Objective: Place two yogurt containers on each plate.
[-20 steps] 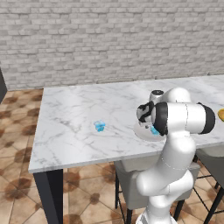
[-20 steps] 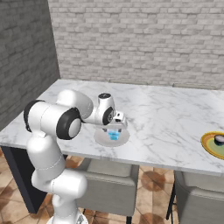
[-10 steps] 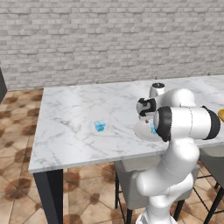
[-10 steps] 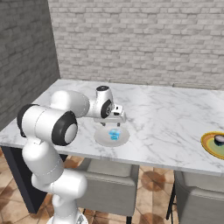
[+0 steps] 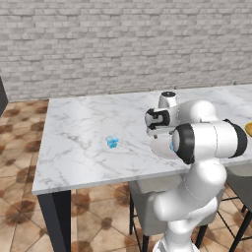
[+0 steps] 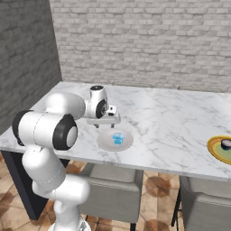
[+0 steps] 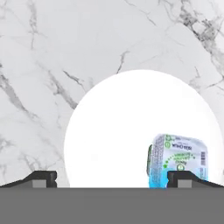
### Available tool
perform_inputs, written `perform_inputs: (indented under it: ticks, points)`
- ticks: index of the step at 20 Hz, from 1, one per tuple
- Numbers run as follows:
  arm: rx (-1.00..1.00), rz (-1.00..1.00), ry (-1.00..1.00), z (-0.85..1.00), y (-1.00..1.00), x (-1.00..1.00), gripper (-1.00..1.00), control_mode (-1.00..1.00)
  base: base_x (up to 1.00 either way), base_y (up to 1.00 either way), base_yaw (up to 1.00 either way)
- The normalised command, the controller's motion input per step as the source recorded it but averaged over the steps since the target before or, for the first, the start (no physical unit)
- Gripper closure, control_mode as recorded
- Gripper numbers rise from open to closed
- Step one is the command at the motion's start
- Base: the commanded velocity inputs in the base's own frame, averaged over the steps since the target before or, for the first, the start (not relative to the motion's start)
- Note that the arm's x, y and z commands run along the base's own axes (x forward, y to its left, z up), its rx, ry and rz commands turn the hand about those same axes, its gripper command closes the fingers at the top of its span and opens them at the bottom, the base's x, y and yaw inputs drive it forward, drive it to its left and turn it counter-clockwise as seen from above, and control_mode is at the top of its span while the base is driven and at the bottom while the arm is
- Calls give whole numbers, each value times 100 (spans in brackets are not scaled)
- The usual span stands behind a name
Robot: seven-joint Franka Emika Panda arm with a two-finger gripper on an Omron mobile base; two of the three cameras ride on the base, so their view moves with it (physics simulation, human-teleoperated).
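An off-white plate (image 6: 106, 141) lies near the table's front edge with one light blue yogurt container (image 6: 118, 138) on it. In the hand view that plate (image 7: 131, 127) sits below me, its yogurt container (image 7: 177, 159) near my right fingertip (image 7: 188, 178). My gripper (image 6: 104, 122) hovers open just above the plate's far left side, holding nothing. Another light blue yogurt container (image 5: 112, 142) stands alone on the marble to the left of my gripper (image 5: 158, 132). The yellow-orange rimmed plate (image 6: 215, 151) at the far right carries a black yogurt container with a white top (image 6: 225, 143).
The marble table (image 5: 83, 123) runs wide, with a brick wall behind it. Grey chairs (image 6: 113, 189) are tucked under its front edge. My own forearm hides the right part of the off-white plate (image 5: 161, 148) in the left base view.
My hand has risen a little and drifted left, away from the container on the off-white plate. The elbow swung along. The jaws stayed open.
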Motion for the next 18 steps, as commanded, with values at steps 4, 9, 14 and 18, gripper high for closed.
perform_inputs:
  ticks: [4, 9, 14, 18]
  points:
    - [13, 12, 4, 0, 52, 0, -100, -100, 0, 0, 0]
    - [16, 13, 2, 0, 48, 0, -100, -100, 0, 0, 0]
    - [8, 14, 0, 0, 58, 0, -100, -100, 0, 0, 0]
    - [0, 9, 0, 0, 63, 0, -100, -100, 0, 0, 0]
